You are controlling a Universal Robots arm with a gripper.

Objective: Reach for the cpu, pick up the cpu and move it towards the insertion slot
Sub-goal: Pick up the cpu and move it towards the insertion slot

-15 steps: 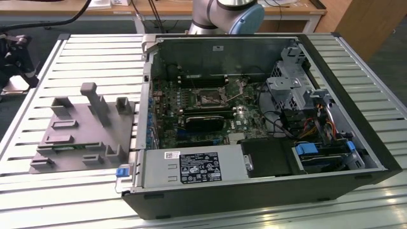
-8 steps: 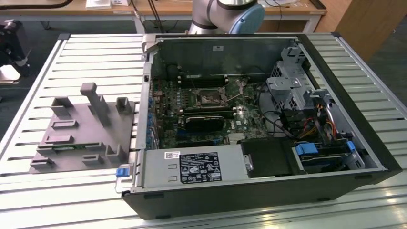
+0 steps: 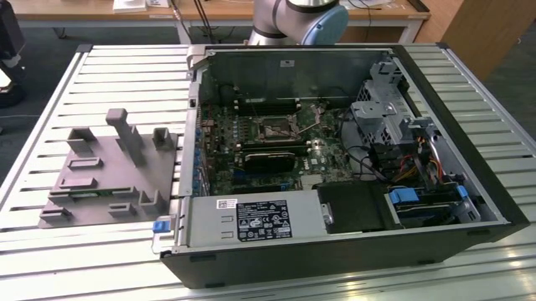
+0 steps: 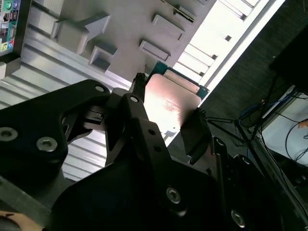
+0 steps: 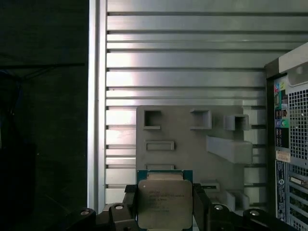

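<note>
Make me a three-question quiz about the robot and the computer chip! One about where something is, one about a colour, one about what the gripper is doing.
1. Where is the insertion slot? A) on the green motherboard inside the open computer case B) on a chair C) on the floor
2. What colour is the fixture beside the case? A) red B) grey C) yellow
3. What is the gripper doing with the cpu? A) holding it between its fingers B) pressing it into the slot C) nowhere near it
Answers: 1 A, the exterior view shows it mid-board. 2 B, it is plain grey. 3 A, both wrist views show fingers at the chip's two sides.
</note>
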